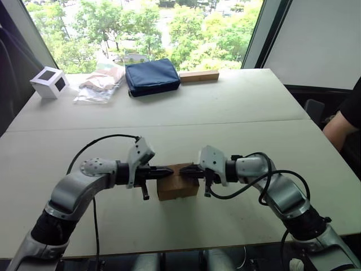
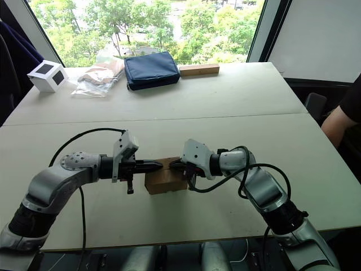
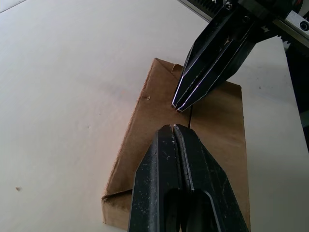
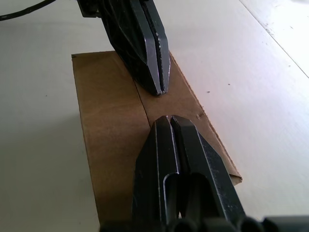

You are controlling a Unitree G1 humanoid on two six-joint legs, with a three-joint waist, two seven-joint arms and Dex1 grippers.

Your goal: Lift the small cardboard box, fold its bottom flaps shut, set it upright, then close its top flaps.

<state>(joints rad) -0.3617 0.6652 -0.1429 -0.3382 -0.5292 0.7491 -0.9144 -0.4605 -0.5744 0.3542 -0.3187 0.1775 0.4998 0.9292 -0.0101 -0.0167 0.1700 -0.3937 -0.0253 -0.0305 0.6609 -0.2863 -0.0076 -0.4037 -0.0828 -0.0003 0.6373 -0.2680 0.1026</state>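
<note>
Box update: the small cardboard box (image 1: 177,188) is sitting on the near half of the white table (image 1: 237,107), right in front of the robot and pretty much dead centre between the two arms. Its upper end looks folded down flat, and from the wrist cams you can see the top flaps (image 3: 212,121) meeting along a thin seam that runs across the top face, with a little angled cut corner showing at one end. Left gripper (image 1: 168,171) comes in from the left, fingers clenched tight together with nothing between them, tips over the box top right by that seam. Right gripper (image 1: 187,169) is doing the mirror image from the other side, also pinched closed and empty, its tips pointing straight at the left one's with just a small gap between them. Can't honestly tell if either tip is actually touching the cardboard or just above it. Far side of the table has a white cube (image 1: 49,82), some plastic bags (image 1: 100,84), a navy pouch (image 1: 152,76) and a wooden block (image 1: 199,75), all well apart from the box. Somebody's arm (image 1: 340,125) is at the right edge.
</note>
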